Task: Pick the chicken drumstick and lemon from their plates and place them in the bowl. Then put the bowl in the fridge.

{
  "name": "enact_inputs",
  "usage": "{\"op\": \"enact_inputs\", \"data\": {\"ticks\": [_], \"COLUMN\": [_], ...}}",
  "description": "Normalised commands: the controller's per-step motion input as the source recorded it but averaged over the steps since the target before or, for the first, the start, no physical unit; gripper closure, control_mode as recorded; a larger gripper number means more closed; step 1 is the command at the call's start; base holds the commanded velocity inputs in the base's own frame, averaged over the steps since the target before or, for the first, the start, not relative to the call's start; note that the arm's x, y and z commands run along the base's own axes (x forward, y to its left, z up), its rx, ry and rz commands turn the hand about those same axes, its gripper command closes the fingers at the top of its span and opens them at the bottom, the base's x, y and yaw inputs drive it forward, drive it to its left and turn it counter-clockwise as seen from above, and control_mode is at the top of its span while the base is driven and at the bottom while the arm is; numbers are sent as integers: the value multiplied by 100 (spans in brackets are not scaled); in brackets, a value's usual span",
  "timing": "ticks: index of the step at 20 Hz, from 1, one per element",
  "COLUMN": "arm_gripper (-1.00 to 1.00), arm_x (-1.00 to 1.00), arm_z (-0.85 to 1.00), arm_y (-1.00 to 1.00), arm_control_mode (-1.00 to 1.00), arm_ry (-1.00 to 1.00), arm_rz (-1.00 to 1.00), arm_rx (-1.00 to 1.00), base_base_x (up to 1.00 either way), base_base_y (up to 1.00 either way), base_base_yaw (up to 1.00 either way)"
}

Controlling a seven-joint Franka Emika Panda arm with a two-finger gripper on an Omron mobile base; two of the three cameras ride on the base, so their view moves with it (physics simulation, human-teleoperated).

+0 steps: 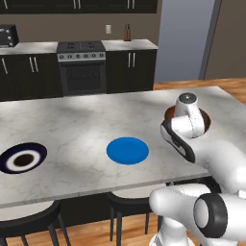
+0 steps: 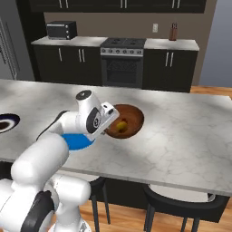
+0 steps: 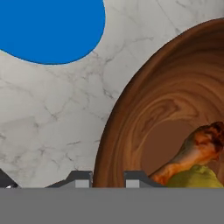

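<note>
The brown wooden bowl (image 2: 132, 117) stands on the marble island, right of the bright blue plate (image 1: 127, 150). Inside it lie the yellow-green lemon (image 3: 194, 177) and the reddish-brown chicken drumstick (image 3: 199, 146), touching each other. In the right base view the lemon (image 2: 121, 125) shows by the near rim. My gripper (image 3: 108, 179) reaches down at the bowl's (image 3: 175, 100) left rim, and its two fingertips stand shut on the rim, one on each side of the wall. The navy plate with a white ring (image 1: 21, 158) sits far left with nothing on it. A grey fridge edge (image 2: 5, 50) shows at far left.
The blue plate (image 3: 48, 26) lies bare close beside the bowl. Black stools (image 2: 181, 199) stand under the island's near edge. Across the floor are dark cabinets, a stove (image 1: 81, 65), a microwave (image 2: 61, 30) and a bottle (image 1: 127, 32) on the back counter.
</note>
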Motion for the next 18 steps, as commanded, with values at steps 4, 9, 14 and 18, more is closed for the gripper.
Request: {"op": "enact_inputs", "data": {"ticks": [4,9,14,18], "arm_gripper": [100,100,100,100], "arm_x": [-50,-44,-37,-40], "arm_z": [40,36,34,32], "arm_y": [21,21,16,12], "arm_control_mode": [-100,-100,-100,-100], "arm_ry": [0,0,1,9], "arm_rz": [41,34,20,14], "arm_rx": [-14,-17,-18,-12], "base_base_x": [0,0,0,0], "base_base_y": [0,0,0,0], "base_base_yaw": [0,0,0,0]}}
